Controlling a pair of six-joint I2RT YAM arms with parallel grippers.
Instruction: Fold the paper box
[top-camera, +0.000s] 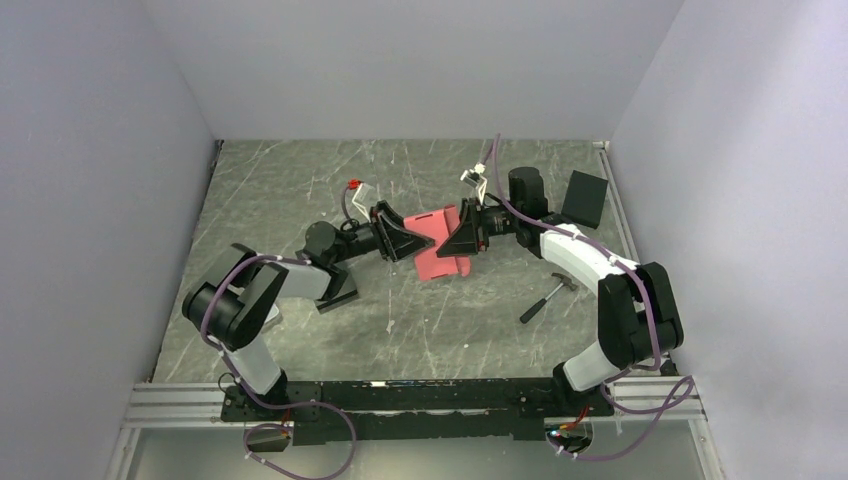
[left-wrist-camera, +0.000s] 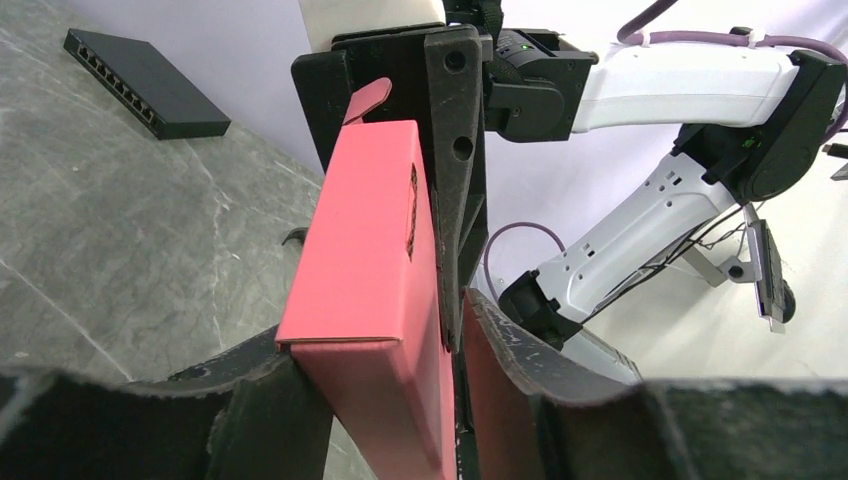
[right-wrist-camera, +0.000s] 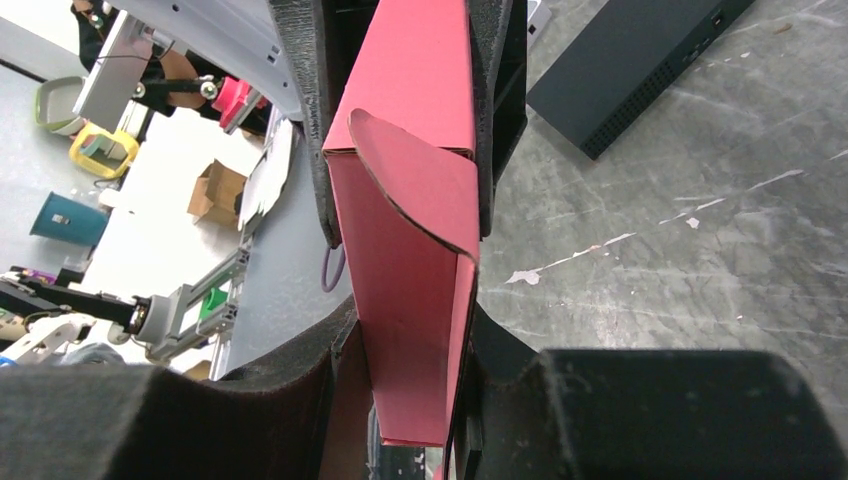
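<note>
Right wrist view: red-pink thin cardboard paper box (right-wrist-camera: 410, 280), hollow, curved end flap (right-wrist-camera: 415, 180) unfolded; right gripper clamps one end, left gripper (left-wrist-camera: 390, 380) is closing around the other.

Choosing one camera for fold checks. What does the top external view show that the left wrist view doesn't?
Only the top view: the whole hammer on the table, and the left arm from base to wrist. Closer in the left wrist view: a slit cut in one panel. Both: the paper box between the left claw and right claw, plus the black box.
</note>
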